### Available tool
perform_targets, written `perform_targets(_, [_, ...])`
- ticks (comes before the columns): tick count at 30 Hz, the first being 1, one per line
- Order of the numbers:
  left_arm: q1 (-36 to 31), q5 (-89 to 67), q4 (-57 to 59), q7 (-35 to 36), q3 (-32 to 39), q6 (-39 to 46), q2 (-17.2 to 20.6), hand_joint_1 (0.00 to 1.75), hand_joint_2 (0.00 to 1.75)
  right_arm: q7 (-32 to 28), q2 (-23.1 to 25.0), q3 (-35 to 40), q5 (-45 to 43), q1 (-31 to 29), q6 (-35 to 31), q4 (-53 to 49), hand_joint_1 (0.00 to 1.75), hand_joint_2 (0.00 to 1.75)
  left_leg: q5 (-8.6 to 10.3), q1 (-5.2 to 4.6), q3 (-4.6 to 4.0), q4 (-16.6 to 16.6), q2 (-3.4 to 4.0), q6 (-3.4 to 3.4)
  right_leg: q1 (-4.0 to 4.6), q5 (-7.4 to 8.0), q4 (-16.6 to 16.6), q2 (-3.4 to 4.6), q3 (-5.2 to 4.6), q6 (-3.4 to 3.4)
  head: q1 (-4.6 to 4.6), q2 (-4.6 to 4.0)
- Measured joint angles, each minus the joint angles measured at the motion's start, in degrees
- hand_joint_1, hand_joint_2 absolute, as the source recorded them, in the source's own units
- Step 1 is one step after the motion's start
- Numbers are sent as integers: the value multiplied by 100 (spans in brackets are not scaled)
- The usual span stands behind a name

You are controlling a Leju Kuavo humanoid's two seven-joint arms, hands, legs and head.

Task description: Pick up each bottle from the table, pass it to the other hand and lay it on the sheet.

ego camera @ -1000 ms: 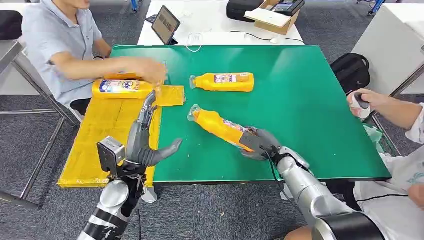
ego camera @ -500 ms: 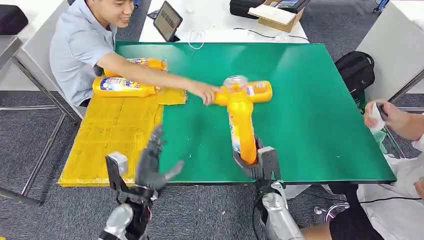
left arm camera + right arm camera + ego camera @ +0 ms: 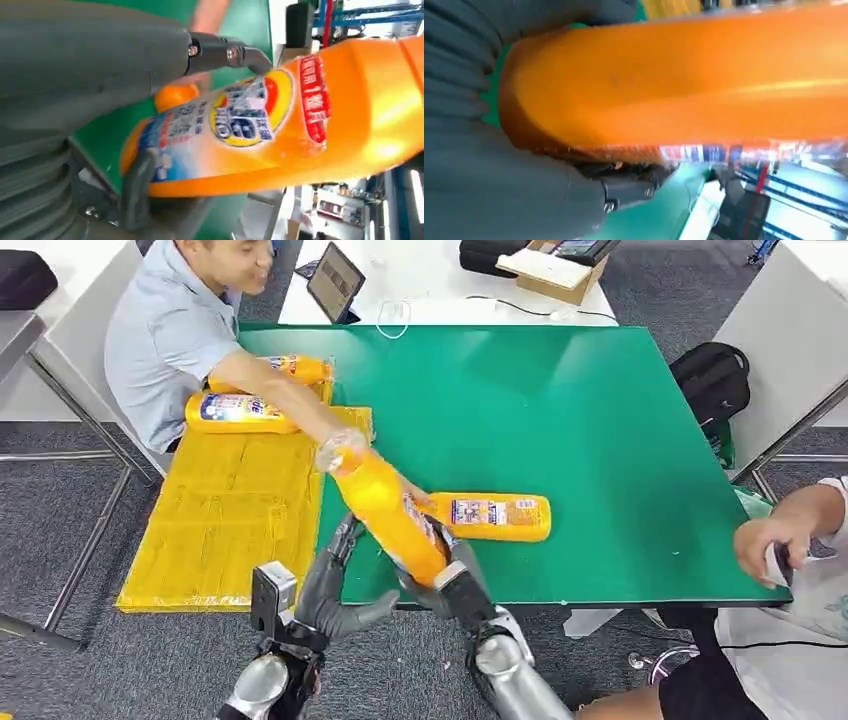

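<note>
The right hand (image 3: 447,585) is gripping the base of an orange bottle (image 3: 388,515), fingers wrapped around its lower end, and is holding it raised above the near edge of the green tabletop (image 3: 600,420), tilted so that its clear cap is pointing up and toward the yellow sheet (image 3: 220,530). The left hand (image 3: 335,585) is sitting just beside that bottle on the sheet side, its fingers spread and reaching up along the bottle's flank with the thumb sticking out below; whether any finger is actually touching the bottle cannot be told from the head view, and in the left wrist view the labelled bottle (image 3: 280,120) is lying close against the hand (image 3: 90,65), one dark fingertip at its shoulder, without a plain grasp showing. In the right wrist view the orange body (image 3: 684,80) is pressing into the grey hand (image 3: 499,180). A second bottle (image 3: 490,517) is lying flat on the tabletop just behind the raised one, where a person's arm (image 3: 280,390) is reaching toward it. Two more bottles are lying at the far end of the sheet: one (image 3: 240,412) on the sheet, another (image 3: 295,367) beyond it near the tabletop's corner.
</note>
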Motion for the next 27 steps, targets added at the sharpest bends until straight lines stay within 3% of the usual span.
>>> perform_targets(12, [-176, 531, 2, 46, 20, -50, -52, 0, 175, -35, 90, 953, 275, -216, -642, 443, 175, 175, -1, -3, -1, 1, -1, 0, -2, 0, -2, -1, -2, 0, 0, 0])
perform_targets(21, [-195, 662, 7, 88, 33, -149, -66, 0, 175, -31, 90, 1143, 255, -275, -723, 509, 175, 175, -1, -3, -1, 1, 0, 0, -2, 0, -2, 0, -2, 0, 0, 0])
perform_targets(27, [-406, 1091, 213, 404, 6, -559, -63, 0, 175, -13, 50, 1516, 275, -426, -1360, 666, 175, 175, 0, -3, -1, 1, -1, 1, -2, 1, -2, -1, -2, 1, 0, 0])
